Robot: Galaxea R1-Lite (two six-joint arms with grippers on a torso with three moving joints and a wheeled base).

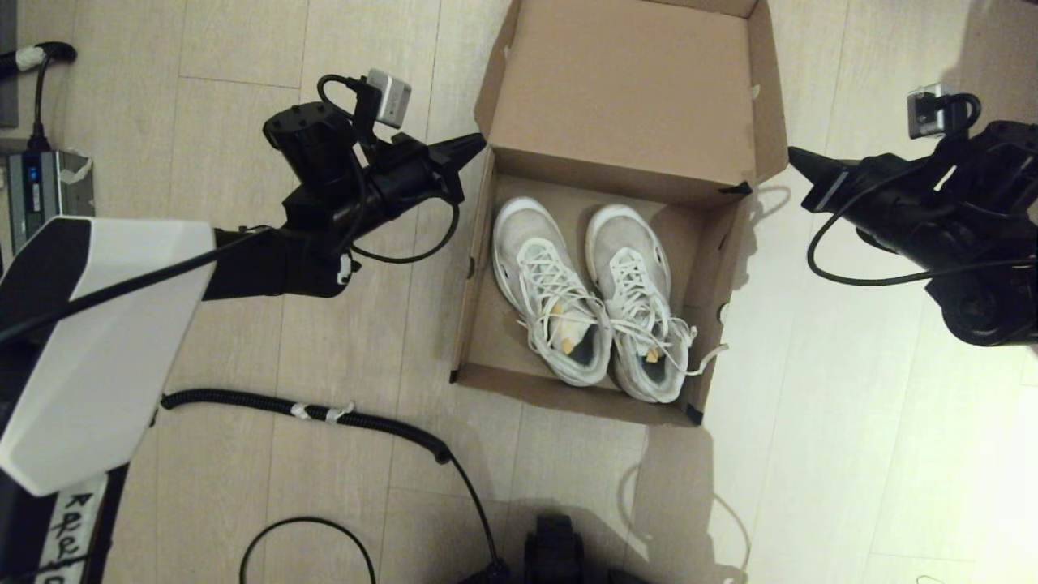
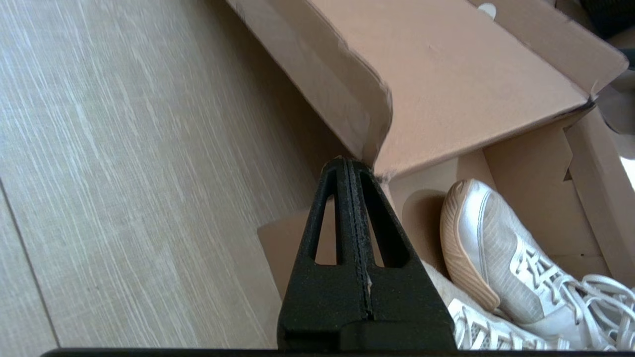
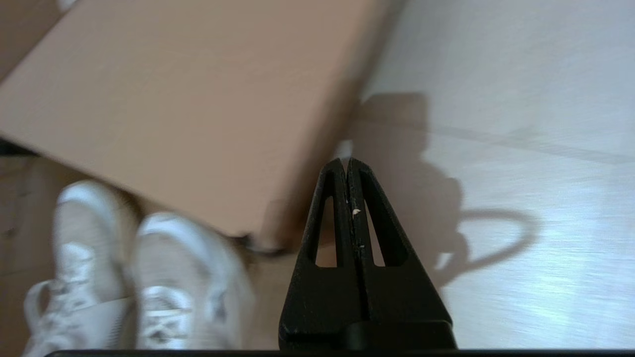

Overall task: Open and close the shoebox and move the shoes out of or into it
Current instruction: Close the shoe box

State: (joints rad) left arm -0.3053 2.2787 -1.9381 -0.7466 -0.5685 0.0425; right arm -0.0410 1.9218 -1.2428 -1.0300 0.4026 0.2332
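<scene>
The shoebox (image 1: pixel 734 251) sits open on the floor (image 1: pixel 851 405), with the shoes (image 1: pixel 592 300) inside. The left hand (image 1: pixel 477 144) and right hand (image 1: pixel 796 156), both closed and empty, flank its lid (image 1: pixel 624 89).

Shoebox (image 1: pixel 734 243) open (shoes (image 1: pixel 596 300) inside).

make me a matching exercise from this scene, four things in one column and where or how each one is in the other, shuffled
Things:
1. shoes
2. lid
3. left gripper
4. right gripper

Places or states:
A. shut, at the left rear corner of the shoebox, by the lid's side flap
B. folded back, open
C. side by side inside the shoebox, toes toward the lid
D. shut, off the box's right rear corner, above the floor

Pairs: 1-C, 2-B, 3-A, 4-D
</scene>
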